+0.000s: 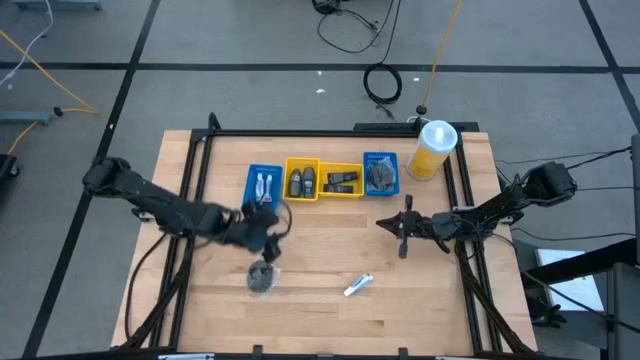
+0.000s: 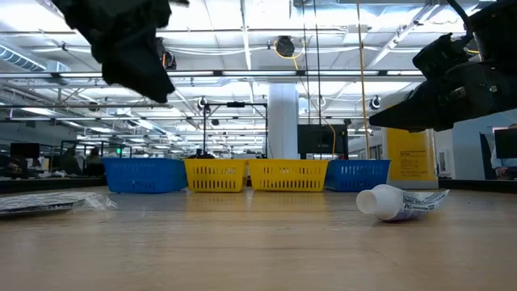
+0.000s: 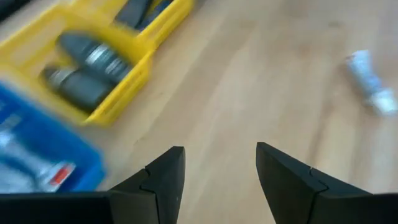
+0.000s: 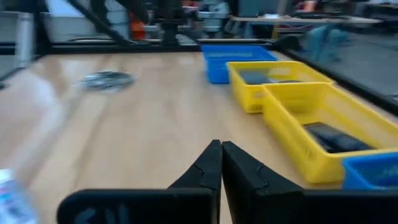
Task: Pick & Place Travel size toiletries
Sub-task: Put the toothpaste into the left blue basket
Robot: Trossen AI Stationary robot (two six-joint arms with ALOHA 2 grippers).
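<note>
A grey disc in clear wrap (image 1: 261, 277) lies flat on the table near its near edge, also in the right wrist view (image 4: 106, 79). A small white-silver tube (image 1: 358, 285) lies on its side to the disc's right (image 2: 400, 202) (image 3: 371, 90). Dark bottles (image 3: 84, 71) lie in a yellow tray (image 1: 302, 179). More tubes lie in the left blue tray (image 1: 263, 185). My left gripper (image 1: 270, 232) (image 3: 221, 168) hovers open above the table between that blue tray and the disc, holding nothing. My right gripper (image 1: 395, 228) (image 4: 221, 163) is shut and empty, right of centre.
Four trays stand in a row along the far side: blue, yellow, a second yellow (image 1: 340, 179) with black packets, and a right blue tray (image 1: 381, 174) with grey discs. A tall yellow bottle with a white cap (image 1: 432, 148) stands at the far right corner.
</note>
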